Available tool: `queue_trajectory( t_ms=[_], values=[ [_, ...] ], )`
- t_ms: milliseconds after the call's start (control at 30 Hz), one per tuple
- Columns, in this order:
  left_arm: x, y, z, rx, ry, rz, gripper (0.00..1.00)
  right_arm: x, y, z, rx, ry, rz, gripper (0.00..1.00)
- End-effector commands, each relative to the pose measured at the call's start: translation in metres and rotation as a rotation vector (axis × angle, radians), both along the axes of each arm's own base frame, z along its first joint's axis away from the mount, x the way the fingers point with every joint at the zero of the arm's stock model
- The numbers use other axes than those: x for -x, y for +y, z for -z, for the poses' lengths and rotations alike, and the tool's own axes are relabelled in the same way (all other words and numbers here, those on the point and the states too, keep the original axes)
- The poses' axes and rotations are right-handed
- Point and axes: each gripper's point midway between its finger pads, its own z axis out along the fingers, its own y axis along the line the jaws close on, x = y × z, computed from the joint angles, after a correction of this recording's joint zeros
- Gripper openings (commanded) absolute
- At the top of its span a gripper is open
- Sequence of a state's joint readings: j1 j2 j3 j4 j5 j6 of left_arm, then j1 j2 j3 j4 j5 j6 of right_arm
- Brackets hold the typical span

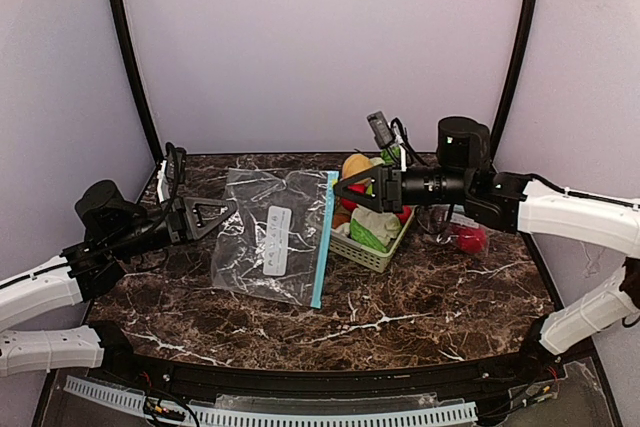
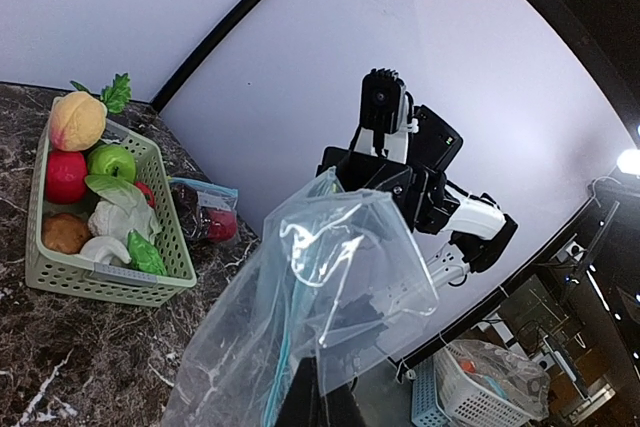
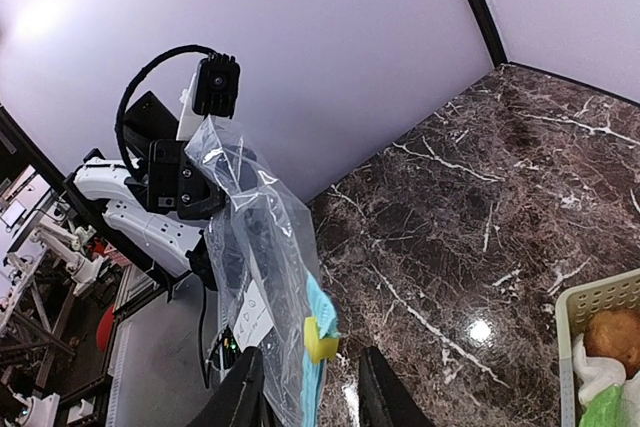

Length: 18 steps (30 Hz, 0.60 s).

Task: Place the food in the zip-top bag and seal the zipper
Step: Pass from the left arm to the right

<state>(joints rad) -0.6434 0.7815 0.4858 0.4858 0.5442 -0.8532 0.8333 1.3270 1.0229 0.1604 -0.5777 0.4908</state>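
The left pincer (image 1: 228, 212) is clamped on the zip-top bag (image 1: 250, 259) mid-frame. The right pincer (image 1: 340, 187) is apart around its blue zipper (image 1: 322, 247).

You won't find any words or numbers you can read here: the white label (image 1: 277, 239) in the middle of the zip-top bag (image 1: 240, 247) has tiny marks, but they are too small and blurry.
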Motion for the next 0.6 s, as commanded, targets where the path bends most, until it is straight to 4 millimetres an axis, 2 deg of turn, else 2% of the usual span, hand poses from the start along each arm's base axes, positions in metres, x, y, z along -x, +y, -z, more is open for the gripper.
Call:
queue_trajectory(
  t_ms=[0, 400, 567],
  values=[
    [0.0055, 0.0016, -0.0191, 0.035, -0.053, 0.02, 0.01, 0.0014, 0.0059, -0.0196, -0.042, -0.051, -0.016, 0.3],
    [0.0073, 0.0027, -0.0211, 0.043, -0.058, 0.022, 0.01, -0.0033, 0.009, -0.0174, -0.034, -0.051, -0.005, 0.29],
    [0.0077, 0.0026, -0.021, 0.045, -0.058, 0.024, 0.01, -0.0027, 0.0102, -0.016, -0.036, -0.047, -0.015, 0.23]
  ],
)
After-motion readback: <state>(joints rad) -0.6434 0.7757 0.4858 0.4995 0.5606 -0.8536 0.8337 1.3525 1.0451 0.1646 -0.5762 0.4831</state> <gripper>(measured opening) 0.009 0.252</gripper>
